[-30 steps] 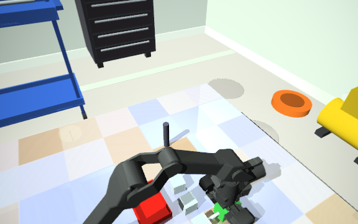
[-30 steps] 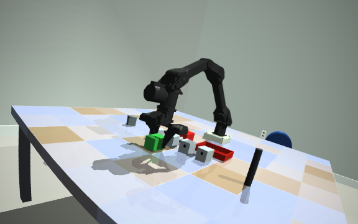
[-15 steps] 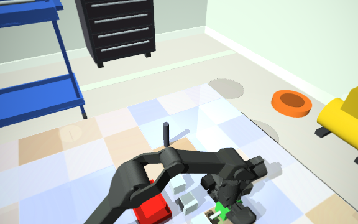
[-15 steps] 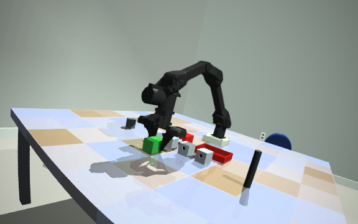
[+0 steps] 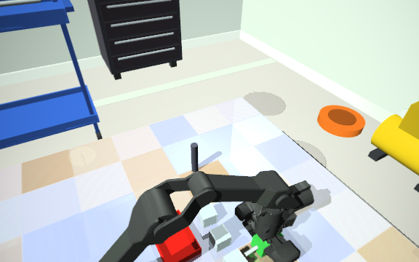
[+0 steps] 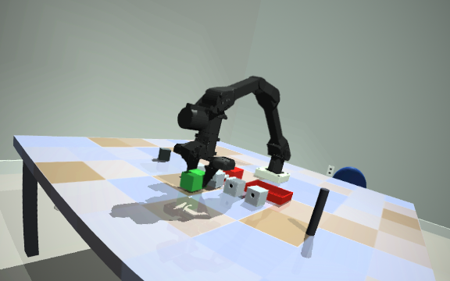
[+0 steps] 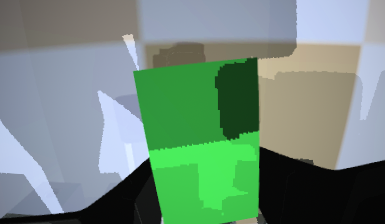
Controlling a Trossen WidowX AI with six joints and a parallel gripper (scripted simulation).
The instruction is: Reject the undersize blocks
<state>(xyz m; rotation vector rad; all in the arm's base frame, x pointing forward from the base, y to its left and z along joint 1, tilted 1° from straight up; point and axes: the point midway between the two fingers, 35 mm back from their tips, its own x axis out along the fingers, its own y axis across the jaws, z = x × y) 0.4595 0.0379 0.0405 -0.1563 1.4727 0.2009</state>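
Note:
My gripper (image 5: pixel 262 243) (image 6: pixel 200 176) (image 7: pixel 198 150) is shut on the green GO gauge (image 5: pixel 259 245) (image 6: pixel 191 181) (image 7: pixel 193 107), low over the table. The gauge's pale pin (image 5: pixel 251 251) points toward a pale steel block (image 5: pixel 234 257) at the bottom edge of the top view; whether it enters a hole cannot be told. Two more steel blocks stand beside it, a middle one (image 5: pixel 220 238) (image 6: pixel 233 187) and an outer one (image 5: pixel 208 216) (image 6: pixel 256 197); both show dark holes in the exterior view. The red reject tray (image 5: pixel 179 243) (image 6: pixel 283 198) lies beside the blocks, its visible floor bare.
A second red object (image 6: pixel 233 172) shows behind the blocks. A dark block (image 6: pixel 165 154) stands farther off. A black upright post (image 5: pixel 194 157) (image 6: pixel 317 211) stands on the table. The arm's pale base (image 6: pixel 266 175) is behind the tray. The arm partly covers the tray in the top view.

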